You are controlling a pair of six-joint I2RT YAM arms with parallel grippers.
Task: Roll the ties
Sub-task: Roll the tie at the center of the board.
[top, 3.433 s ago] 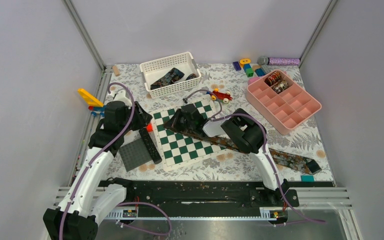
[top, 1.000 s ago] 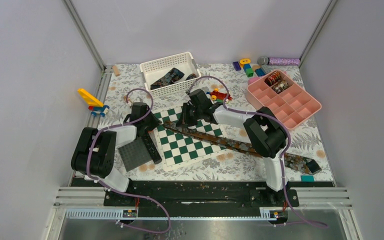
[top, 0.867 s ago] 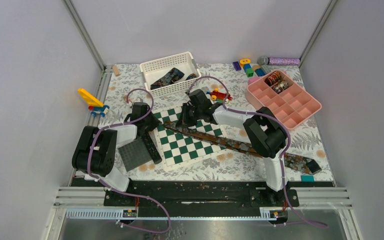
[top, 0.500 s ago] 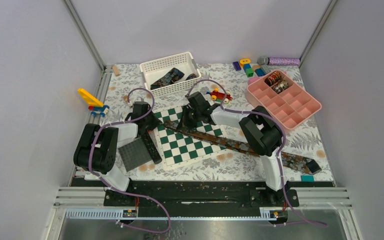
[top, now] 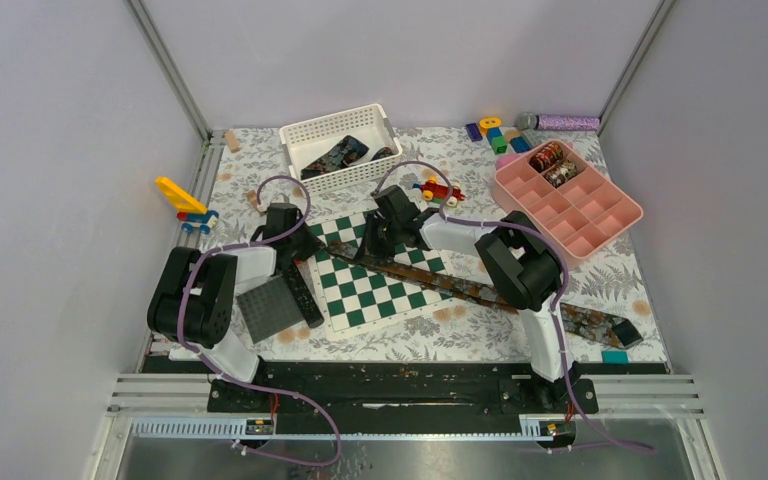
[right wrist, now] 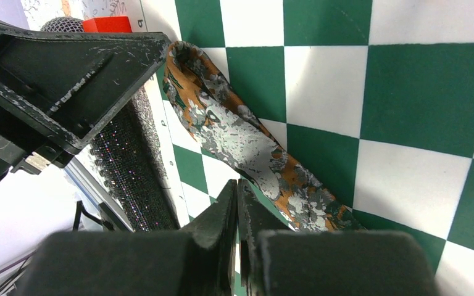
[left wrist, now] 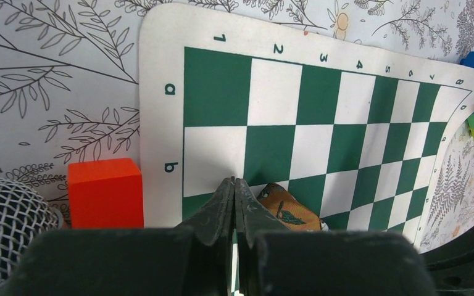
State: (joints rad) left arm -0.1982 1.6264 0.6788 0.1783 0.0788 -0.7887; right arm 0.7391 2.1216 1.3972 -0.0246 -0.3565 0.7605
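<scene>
A long rust-and-grey patterned tie (top: 470, 290) lies flat and slantwise across the chessboard (top: 370, 295), its narrow tip (left wrist: 287, 211) near the board's left corner and its wide end at the table's right front. My left gripper (left wrist: 234, 180) is shut and empty, low over the board just left of that tip. My right gripper (right wrist: 237, 183) is also shut with nothing in it, beside the tie (right wrist: 241, 135) and close to the left one. Dark ties (top: 338, 155) lie in the white basket (top: 305, 135). Rolled ties (top: 550, 160) sit in the pink tray (top: 615, 215).
A red block (left wrist: 105, 191) and a black glittery microphone (top: 300, 290) lie by the board's left edge, next to a grey baseplate (top: 265, 308). A toy car (top: 442, 188), coloured blocks (top: 495, 135), a yellow toy (top: 182, 195) and a teal block (top: 615, 356) are scattered around.
Over the longer span my left gripper came down to the tie's narrow end at the board's left corner, and the right one moved a little right, away from the tip. In the last second both arms shifted only slightly.
</scene>
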